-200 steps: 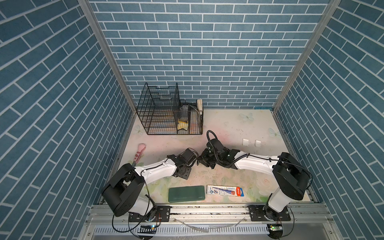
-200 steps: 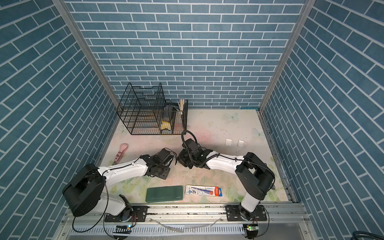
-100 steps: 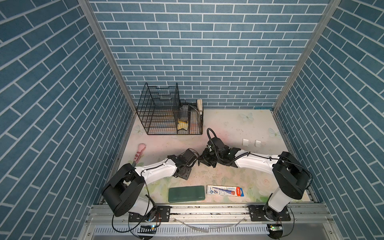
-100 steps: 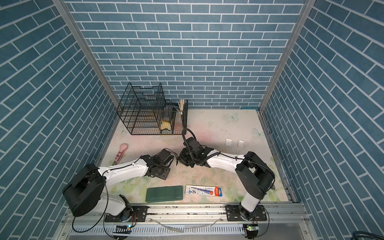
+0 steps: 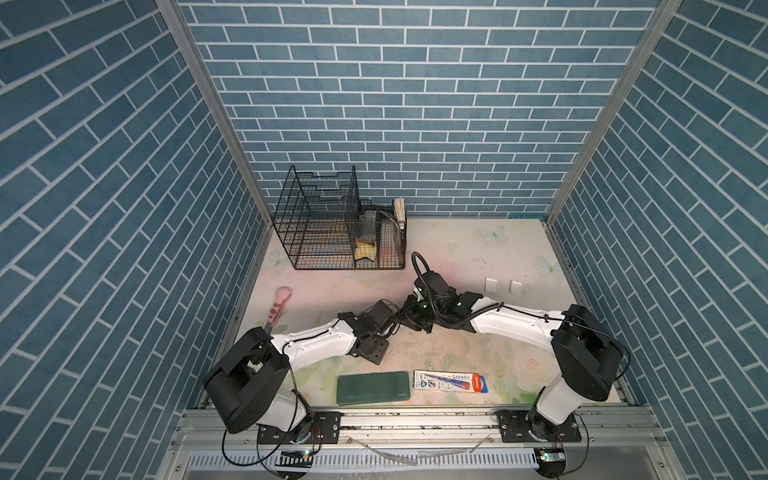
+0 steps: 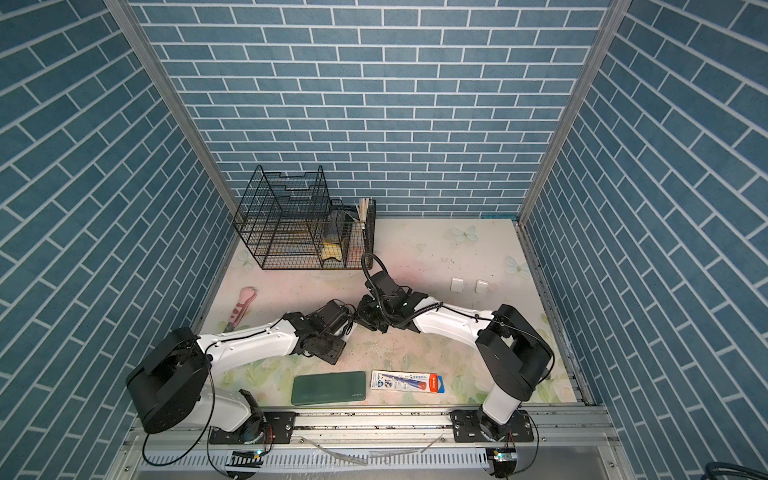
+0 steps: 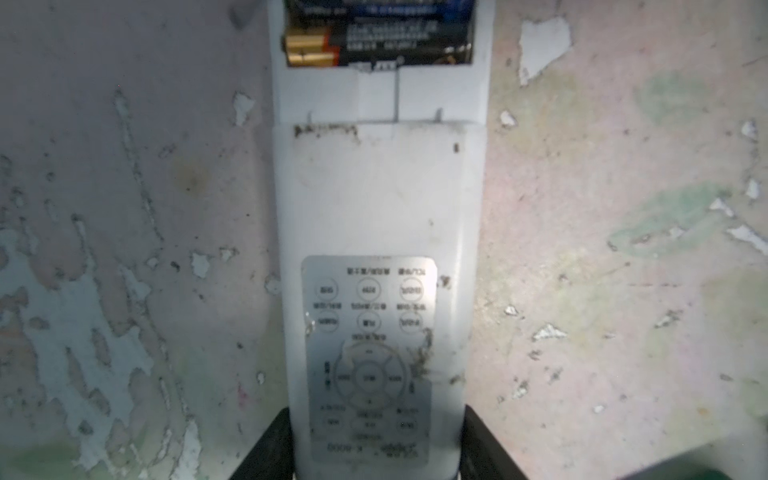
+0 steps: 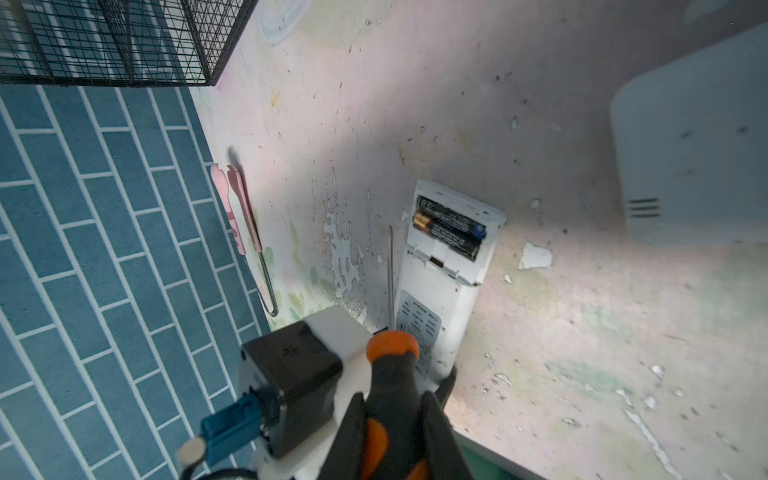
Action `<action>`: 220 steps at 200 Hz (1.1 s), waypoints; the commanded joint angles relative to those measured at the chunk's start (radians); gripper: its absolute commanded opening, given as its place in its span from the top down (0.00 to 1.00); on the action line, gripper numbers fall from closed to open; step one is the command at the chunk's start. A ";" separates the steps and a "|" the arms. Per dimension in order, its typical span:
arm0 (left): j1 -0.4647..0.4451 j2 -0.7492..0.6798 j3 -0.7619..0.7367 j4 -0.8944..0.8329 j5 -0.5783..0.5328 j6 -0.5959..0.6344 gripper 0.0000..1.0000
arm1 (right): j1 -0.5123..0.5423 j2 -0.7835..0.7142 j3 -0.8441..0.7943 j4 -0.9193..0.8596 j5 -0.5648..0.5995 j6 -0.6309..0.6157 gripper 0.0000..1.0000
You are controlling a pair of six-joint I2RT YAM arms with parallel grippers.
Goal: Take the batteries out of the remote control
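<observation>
In both top views the left arm and right arm meet over the middle of the table, their wrists hiding the work. The left wrist view shows the remote control lying back up, cover off, with the left gripper clamped across its label end and the batteries seated in the far bay. In the right wrist view the right gripper clenches the screwdriver — shaft beside the remote's edge, tip outside the bay. My judgement: bring the tip under a battery's gold end and lever gently — left grip firm.
</observation>
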 commanded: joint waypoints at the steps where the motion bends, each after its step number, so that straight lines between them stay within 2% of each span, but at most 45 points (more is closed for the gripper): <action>1: -0.013 0.002 0.010 -0.010 0.012 0.019 0.53 | 0.002 -0.097 0.004 -0.093 0.100 -0.031 1.00; 24: -0.010 0.005 0.026 -0.033 -0.028 0.007 0.34 | -0.008 -0.148 -0.052 -0.100 0.130 -0.030 1.00; 40: -0.003 0.012 0.052 -0.065 -0.046 -0.001 0.29 | -0.021 -0.178 -0.077 -0.103 0.131 -0.036 1.00; 72: 0.048 0.014 0.098 -0.091 -0.009 -0.002 0.27 | -0.069 -0.219 -0.098 -0.129 0.093 -0.058 1.00; 111: 0.143 0.023 0.116 -0.059 0.132 0.013 0.29 | -0.108 -0.238 -0.054 -0.252 0.067 -0.078 1.00; 148: 0.176 0.087 0.151 -0.050 0.239 0.012 0.29 | -0.127 -0.221 -0.005 -0.313 0.045 -0.073 1.00; 184: 0.177 0.114 0.165 -0.044 0.266 -0.002 0.27 | -0.134 -0.194 0.044 -0.346 0.043 -0.079 1.00; 220: 0.177 0.138 0.162 -0.066 0.214 -0.002 0.28 | -0.134 -0.166 0.062 -0.320 0.016 -0.059 1.00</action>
